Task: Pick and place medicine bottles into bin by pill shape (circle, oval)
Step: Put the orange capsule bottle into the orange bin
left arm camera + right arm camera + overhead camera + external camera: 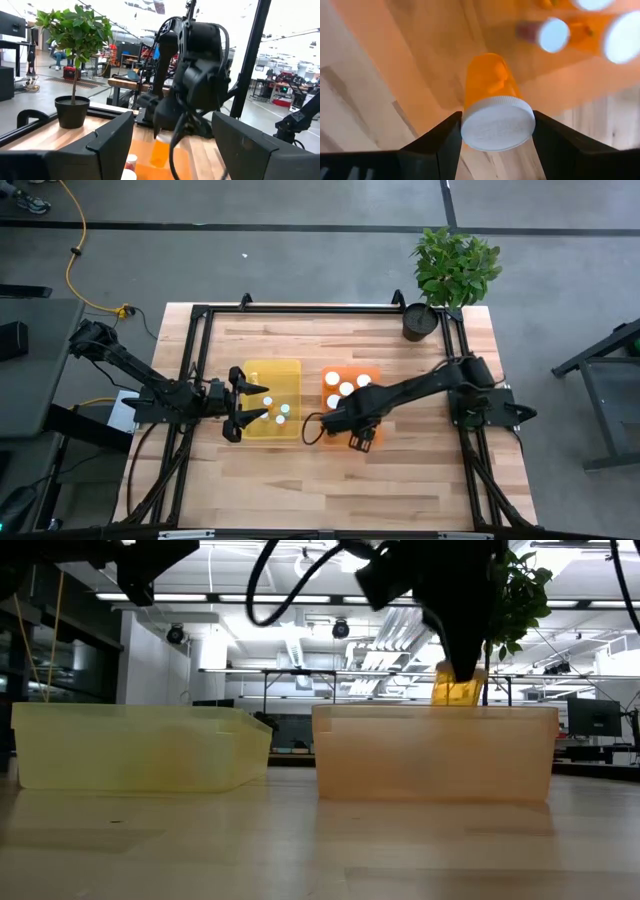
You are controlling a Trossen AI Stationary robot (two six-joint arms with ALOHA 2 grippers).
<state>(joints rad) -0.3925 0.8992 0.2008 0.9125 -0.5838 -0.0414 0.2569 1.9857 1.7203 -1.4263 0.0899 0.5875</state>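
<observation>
My right gripper (335, 420) is shut on an amber medicine bottle (487, 82) with a white cap, above the near right part of the orange bin (372, 372). In the low view the bottle (457, 690) hangs just over that bin's rim (435, 712). Several white-capped bottles (346, 388) stand in the orange bin, and a few more (283, 410) stand in the yellow bin (290, 370). My left gripper (264, 401) is open and empty over the yellow bin's left side. My right gripper pinches the bottle by the rim of its white cap (470, 131) between its two fingers (445, 142). The fingers come from above, pointing down. The bottle hangs upright below them, cap up, clear of the bin floor.
A potted plant (452, 272) in a black pot (420, 322) stands at the table's far right corner. A black frame (300, 308) runs around the tabletop. Bare wood (330, 480) lies between the bins and the near edge.
</observation>
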